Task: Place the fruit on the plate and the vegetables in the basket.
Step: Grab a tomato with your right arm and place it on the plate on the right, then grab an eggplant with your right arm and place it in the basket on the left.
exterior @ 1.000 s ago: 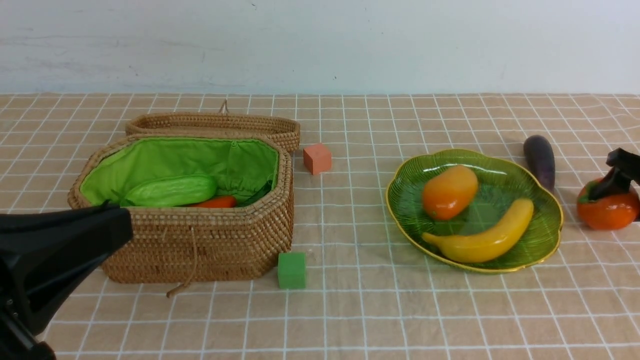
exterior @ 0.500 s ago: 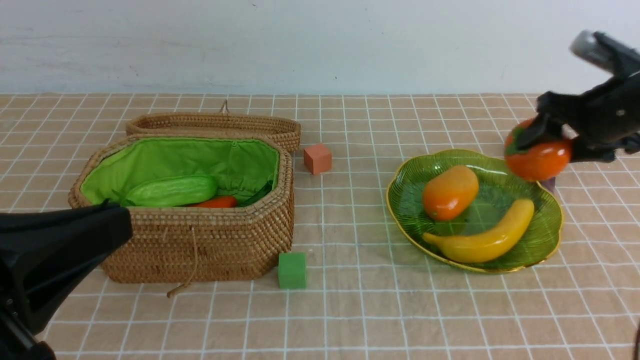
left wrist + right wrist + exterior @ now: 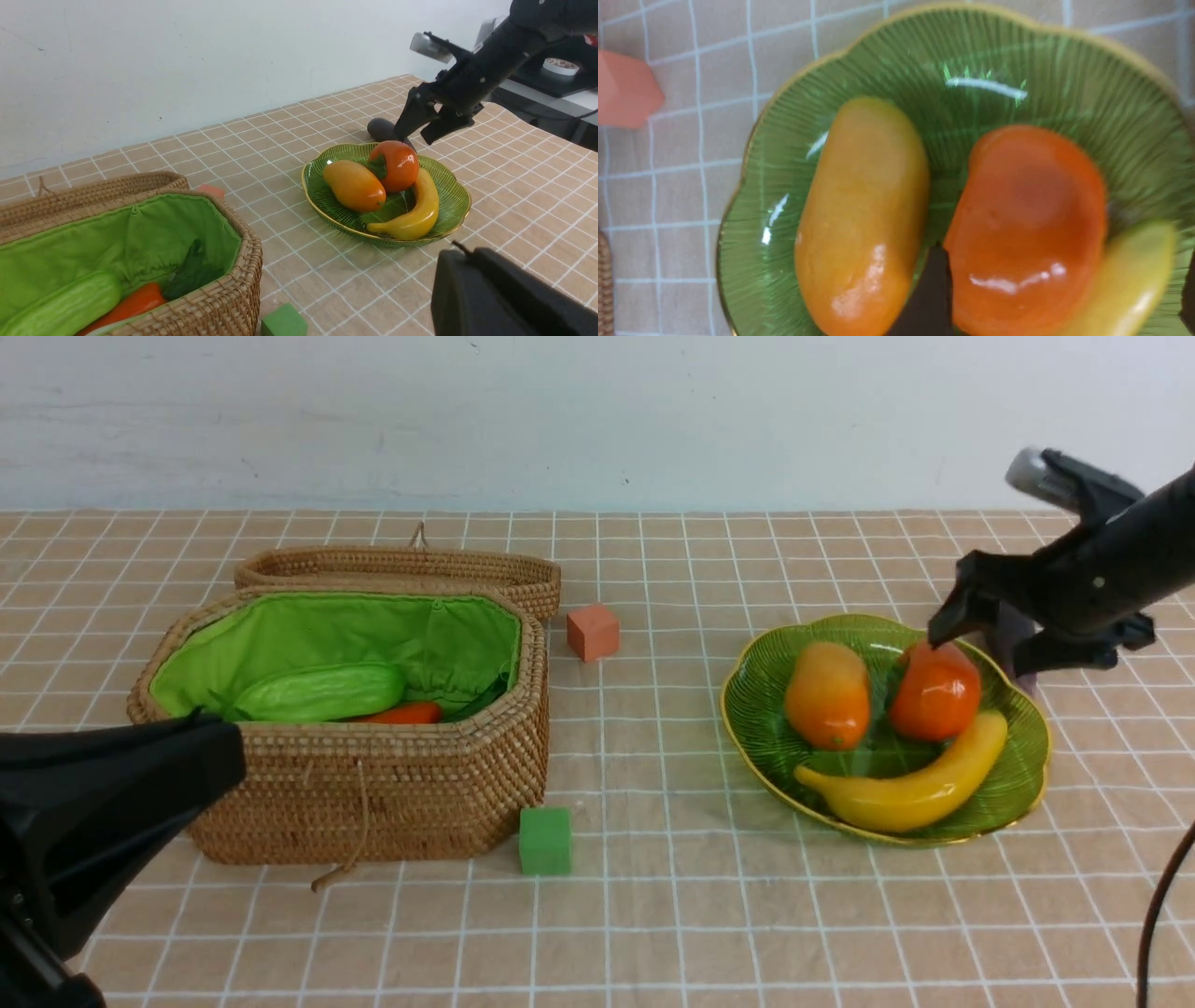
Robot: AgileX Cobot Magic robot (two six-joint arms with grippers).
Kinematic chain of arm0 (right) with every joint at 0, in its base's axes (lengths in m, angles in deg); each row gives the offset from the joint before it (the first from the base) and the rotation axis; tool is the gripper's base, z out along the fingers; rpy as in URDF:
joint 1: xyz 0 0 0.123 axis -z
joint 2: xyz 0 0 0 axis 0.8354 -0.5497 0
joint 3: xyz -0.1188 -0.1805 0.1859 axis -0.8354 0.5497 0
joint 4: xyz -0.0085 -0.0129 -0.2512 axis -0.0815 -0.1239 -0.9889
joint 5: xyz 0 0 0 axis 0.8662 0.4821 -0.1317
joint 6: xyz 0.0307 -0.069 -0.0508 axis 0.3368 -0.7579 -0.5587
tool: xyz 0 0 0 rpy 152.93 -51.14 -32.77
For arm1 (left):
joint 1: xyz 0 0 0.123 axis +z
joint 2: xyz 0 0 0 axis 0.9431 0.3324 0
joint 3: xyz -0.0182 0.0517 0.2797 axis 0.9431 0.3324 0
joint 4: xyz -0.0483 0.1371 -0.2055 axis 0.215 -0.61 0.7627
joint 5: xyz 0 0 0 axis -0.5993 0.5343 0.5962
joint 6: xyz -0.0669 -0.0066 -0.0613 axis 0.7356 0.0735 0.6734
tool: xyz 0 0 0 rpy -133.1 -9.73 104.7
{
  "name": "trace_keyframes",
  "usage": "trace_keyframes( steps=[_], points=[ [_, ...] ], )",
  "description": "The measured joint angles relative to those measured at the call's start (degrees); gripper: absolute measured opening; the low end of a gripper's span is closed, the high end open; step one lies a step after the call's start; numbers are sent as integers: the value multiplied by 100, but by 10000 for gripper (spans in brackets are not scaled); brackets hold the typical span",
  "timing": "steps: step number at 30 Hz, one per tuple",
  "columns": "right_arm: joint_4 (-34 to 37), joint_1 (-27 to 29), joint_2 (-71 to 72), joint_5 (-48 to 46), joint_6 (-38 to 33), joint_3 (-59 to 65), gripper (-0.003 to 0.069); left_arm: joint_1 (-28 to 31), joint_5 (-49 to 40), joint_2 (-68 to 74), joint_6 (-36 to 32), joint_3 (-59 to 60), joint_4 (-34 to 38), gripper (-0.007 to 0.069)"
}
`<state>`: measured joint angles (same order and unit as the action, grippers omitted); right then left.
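Observation:
On the green ribbed plate (image 3: 1018,775) lie the fruit: mango (image 3: 827,694), persimmon (image 3: 935,691) and banana (image 3: 910,786). My right gripper (image 3: 978,653) hangs open just above the plate's far right rim, its fingers (image 3: 924,294) apart above and behind the loose persimmon (image 3: 1027,224). The purple eggplant (image 3: 383,129) lies on the cloth behind the plate, mostly hidden by that gripper. The open basket (image 3: 373,784) holds a cucumber (image 3: 317,692) and a carrot (image 3: 403,713). My left gripper (image 3: 219,742) is shut and empty, high in front of the basket's left end.
The basket's lid (image 3: 401,569) lies flipped back behind it. An orange cube (image 3: 592,632) sits right of the lid and a green cube (image 3: 544,840) at the basket's front right corner. A pale wall closes the far side of the table.
My right gripper lifted the persimmon from the cloth right of the plate, carried it left over the plate and let it go. The mango turned upright and the banana shifted slightly. The left arm stayed still.

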<state>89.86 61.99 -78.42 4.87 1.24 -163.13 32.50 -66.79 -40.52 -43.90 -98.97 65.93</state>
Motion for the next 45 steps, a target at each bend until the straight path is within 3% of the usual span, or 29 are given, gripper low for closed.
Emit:
trace_keyframes(
  steps=[6,10,17,24,26,29,36,41,42,44,45],
  points=[
    [-1526,32,-36,219,787,-812,559,0,248,0,0,0,-11,0],
    [-2015,58,-610,487,1240,-1249,547,0,513,0,0,0,-11,0],
    [-2176,92,-2200,576,1599,-2300,545,0,724,0,0,0,-15,4],
    [-2192,92,-2754,578,1604,-2663,523,0,701,0,0,0,-15,4],
    [-2208,92,-2781,578,1612,-2692,489,0,700,0,0,0,-15,4],
    [-2297,98,-2803,578,1579,-2720,374,0,644,0,0,0,-15,4],
    [-2817,170,-2493,-14,1288,-2891,377,0,127,0,75,0,-15,4],
    [-2307,119,-1520,-750,714,-3046,377,0,-324,5,346,-84,-15,4],
    [-1421,-166,-1084,-1030,-80,-3077,377,0,-593,19,483,-208,-91,4],
    [-534,-574,-742,-1242,-1083,-3110,377,0,-947,19,702,-363,-310,4],
    [-315,-697,-712,-1262,-1199,-3110,377,0,-1016,19,729,-400,-372,4]
  ],
)
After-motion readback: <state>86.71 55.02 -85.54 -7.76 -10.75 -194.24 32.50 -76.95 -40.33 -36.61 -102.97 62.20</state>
